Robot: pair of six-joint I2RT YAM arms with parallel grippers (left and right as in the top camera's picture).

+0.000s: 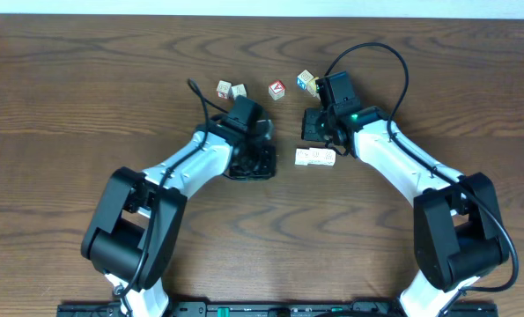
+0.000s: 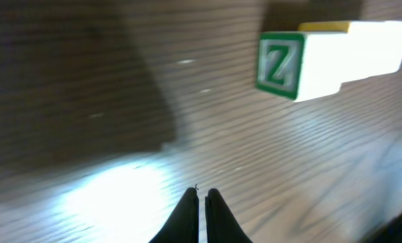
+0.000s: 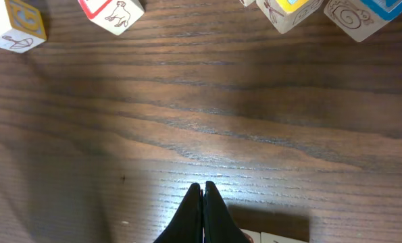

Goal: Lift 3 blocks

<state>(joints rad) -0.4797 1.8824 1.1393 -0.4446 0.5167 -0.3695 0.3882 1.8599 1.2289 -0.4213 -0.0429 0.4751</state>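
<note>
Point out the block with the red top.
It is the lone block mid-row, red on top. The pair to its left look tan and cream; the corner block to its right shows yellow and blue.

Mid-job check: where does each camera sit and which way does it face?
Overhead: above the table, looking straight down; left arm and right arm show, flanking the white row of blocks.
Left wrist: low over the tabletop, facing the row's green Z end; the shut left tool shows.
Right wrist: angled down across the table at the red-faced block and other loose blocks; the shut right tool shows.
Shared: overhead and right wrist both show the red-faced block.
</note>
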